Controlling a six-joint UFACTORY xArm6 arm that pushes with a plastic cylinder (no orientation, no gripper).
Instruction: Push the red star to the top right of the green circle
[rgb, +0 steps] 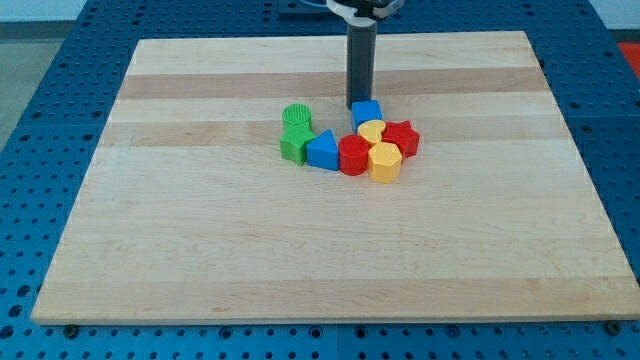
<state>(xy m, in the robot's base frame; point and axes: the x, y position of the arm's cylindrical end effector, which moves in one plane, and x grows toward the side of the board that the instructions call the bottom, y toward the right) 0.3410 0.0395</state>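
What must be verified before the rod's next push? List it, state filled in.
1. My tip in view: ok, at the blue cube's top-left edge.
2. Red star located: ok, at the cluster's right end.
3. Green circle located: ok, at the cluster's left, above a green block.
4. Star already top right of circle: not ok, it sits right and lower.
5. Tip against star: not ok, blue cube and yellow blocks nearer.
6. Free path for star: cannot tell; neighbours crowd it.

A pale striped wooden board (200, 250) on blue pegboard (40, 60) carries green (297, 116), blue (367, 112), red (401, 136) and yellow (385, 161) blocks.
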